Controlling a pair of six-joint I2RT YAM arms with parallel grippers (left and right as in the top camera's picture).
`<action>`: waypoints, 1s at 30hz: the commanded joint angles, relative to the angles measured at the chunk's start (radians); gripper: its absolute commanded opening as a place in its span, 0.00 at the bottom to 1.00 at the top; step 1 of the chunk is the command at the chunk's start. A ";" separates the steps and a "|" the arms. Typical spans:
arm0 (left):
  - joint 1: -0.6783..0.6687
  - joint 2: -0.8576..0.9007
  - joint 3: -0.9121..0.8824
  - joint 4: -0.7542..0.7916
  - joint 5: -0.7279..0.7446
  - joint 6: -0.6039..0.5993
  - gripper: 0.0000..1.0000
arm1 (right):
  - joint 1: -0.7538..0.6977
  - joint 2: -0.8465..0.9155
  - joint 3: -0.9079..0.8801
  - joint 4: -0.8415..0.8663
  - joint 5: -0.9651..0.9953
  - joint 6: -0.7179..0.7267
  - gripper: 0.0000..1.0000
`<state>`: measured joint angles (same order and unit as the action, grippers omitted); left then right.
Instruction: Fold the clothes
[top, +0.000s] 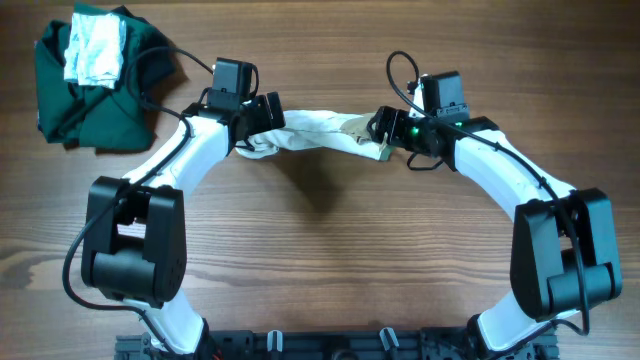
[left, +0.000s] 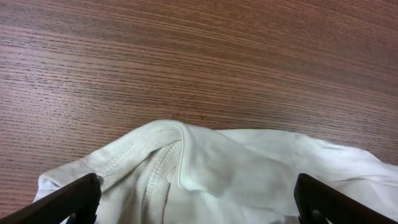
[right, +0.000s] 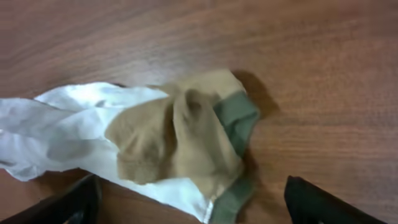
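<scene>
clothes (top: 315, 130) look light and floppy, I'd pinch the ribbed hem (left: 134, 155) and tan end (right: 168, 134); left gripper (left: 198, 186), right gripper (right: 191, 186) both spread wide

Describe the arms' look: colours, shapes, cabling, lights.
Left arm and right arm match: white curved links, bulky black joint housings, black camera box at each wrist. Black cables loop off both wrists. Green light glows on the right wrist only. Fingers are black wedges.

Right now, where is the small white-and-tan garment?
Overhead, the garment lies at far centre between the left gripper and right gripper, tan end toward the right one.
</scene>
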<state>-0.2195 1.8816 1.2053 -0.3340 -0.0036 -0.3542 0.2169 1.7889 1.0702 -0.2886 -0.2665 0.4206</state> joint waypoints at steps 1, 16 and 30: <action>0.001 -0.013 0.011 -0.002 -0.020 0.006 1.00 | 0.000 -0.056 0.013 0.019 -0.030 -0.086 0.92; 0.002 -0.114 0.010 -0.181 -0.024 0.009 1.00 | 0.224 -0.057 0.012 -0.016 0.265 -0.370 0.13; 0.002 -0.114 0.010 -0.187 -0.024 0.009 1.00 | 0.225 0.058 0.012 0.013 0.267 -0.340 0.04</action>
<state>-0.2195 1.7782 1.2083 -0.5205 -0.0113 -0.3538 0.4416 1.8294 1.0721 -0.2905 -0.0174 0.0662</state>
